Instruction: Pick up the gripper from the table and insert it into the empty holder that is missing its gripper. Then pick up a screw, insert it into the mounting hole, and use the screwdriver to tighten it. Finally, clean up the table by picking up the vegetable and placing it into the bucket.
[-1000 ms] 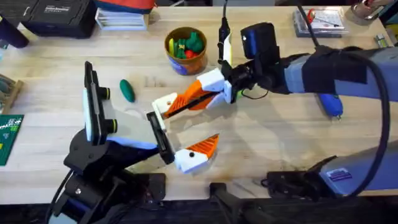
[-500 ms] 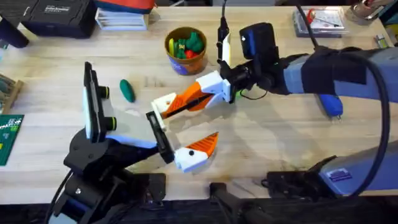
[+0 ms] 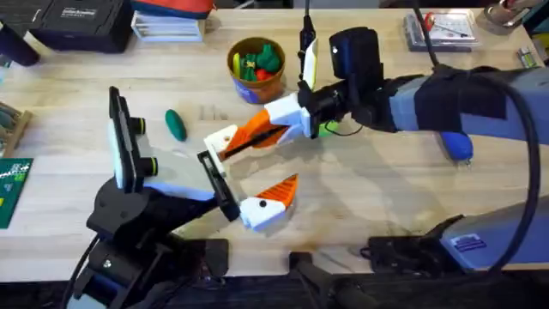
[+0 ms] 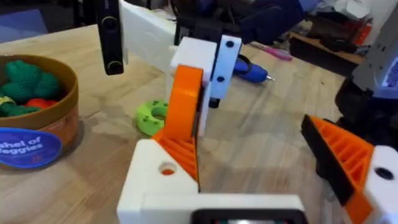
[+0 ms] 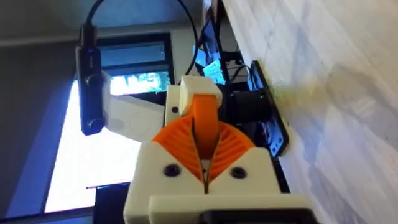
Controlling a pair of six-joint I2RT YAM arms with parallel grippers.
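While the right claw (image 3: 262,130) is clamped on the gripper (image 3: 244,137), the left claw (image 3: 253,172) stands wide, with its 2 mounts far apart and only the nearer one carrying an orange finger.

The bucket (image 3: 262,90) sits just beyond the right claw, with toys heaped inside. The screwdriver (image 3: 457,146) lies well behind that claw, partly under its arm. The vegetable (image 3: 176,125) rests on the table (image 3: 369,197), out past the left claw's outer side and apart from it.

The gripper hangs between the right claw's 2 pads, and its ribbed end touches the holder (image 4: 155,180) on the left claw's far jaw. I cannot tell whether it is fully seated. The mounting hole (image 4: 166,168) faces up on that block.

The gripper looks like light, stiff plastic. Its ribs should keep it from slipping, but the taper could squirt out if it is squeezed near the point. The best grip is probably on the flat sides at mid-length, leaving the base free to slide home. Pushing it in at an angle risks jamming it against the holder.
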